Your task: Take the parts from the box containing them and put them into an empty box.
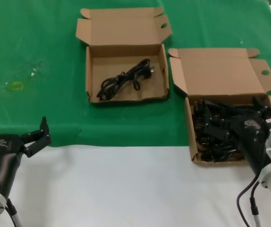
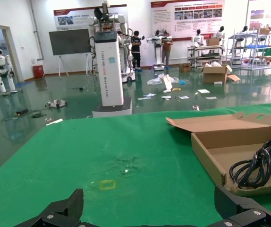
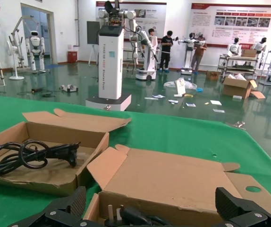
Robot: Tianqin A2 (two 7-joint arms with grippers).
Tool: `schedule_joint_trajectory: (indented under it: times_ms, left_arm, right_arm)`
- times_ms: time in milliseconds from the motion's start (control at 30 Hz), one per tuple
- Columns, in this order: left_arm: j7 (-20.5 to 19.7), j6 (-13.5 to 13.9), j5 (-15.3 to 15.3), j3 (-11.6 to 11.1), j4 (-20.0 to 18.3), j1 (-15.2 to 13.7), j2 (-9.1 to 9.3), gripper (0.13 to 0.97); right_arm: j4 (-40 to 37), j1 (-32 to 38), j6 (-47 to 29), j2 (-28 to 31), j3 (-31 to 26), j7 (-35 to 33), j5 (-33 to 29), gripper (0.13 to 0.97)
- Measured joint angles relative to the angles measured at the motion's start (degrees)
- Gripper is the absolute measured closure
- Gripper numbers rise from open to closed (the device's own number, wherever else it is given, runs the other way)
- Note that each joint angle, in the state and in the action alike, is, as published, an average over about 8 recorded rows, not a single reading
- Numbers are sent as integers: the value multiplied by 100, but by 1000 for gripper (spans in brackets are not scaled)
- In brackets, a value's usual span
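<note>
A cardboard box (image 1: 189, 124) at the right holds a heap of the parts (image 1: 211, 132), black power cords with plugs. My right gripper (image 1: 232, 111) hangs open just over that heap. In the right wrist view a plug with its pins up (image 3: 119, 216) lies between and below the spread fingers (image 3: 74, 204). The other box (image 1: 89, 78) stands farther back in the middle and holds one looped cord (image 1: 125, 78), seen also in the left wrist view (image 2: 256, 163). My left gripper (image 1: 15, 124) waits open at the near left, over the cloth's front edge, holding nothing.
Both boxes stand on a green cloth (image 1: 41, 38) with their lids folded back. White tabletop (image 1: 126, 189) lies in front of the cloth. A small yellow tape mark (image 1: 17, 85) and clear film sit on the cloth at the left.
</note>
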Motion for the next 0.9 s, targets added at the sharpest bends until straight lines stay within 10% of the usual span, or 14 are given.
schedule_joint_trajectory:
  times_ms: [900]
  left_arm:
    - [0,0,0,0,0,0,0,132]
  right_arm:
    - [0,0,0,0,0,0,0,129]
